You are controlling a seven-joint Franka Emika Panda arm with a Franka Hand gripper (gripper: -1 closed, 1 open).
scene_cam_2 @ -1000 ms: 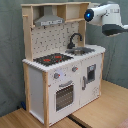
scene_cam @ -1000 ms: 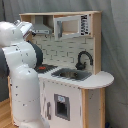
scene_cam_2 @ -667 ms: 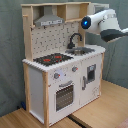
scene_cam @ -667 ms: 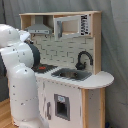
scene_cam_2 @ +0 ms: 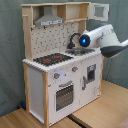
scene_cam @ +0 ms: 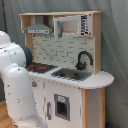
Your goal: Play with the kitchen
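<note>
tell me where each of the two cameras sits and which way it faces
First exterior view: off the toy kitchen's sink end, facing it obliquely; the arm's white links fill the first exterior view's left.
Second exterior view: off the hob end, facing the front and oven door; the arm enters from the second exterior view's right, over the sink side.
Both exterior views share the kitchen, hob, faucet, and grey hood.

Both exterior views are evenly and softly lit, with no hard shadows and no glare. Both are soft and slightly blurred throughout, fine detail smeared. In the first exterior view the hood (scene_cam: pixel 38 30) casts a faint shade on the wall below. In the second exterior view the arm (scene_cam_2: pixel 104 40) carries a small bright blue glow.
</note>
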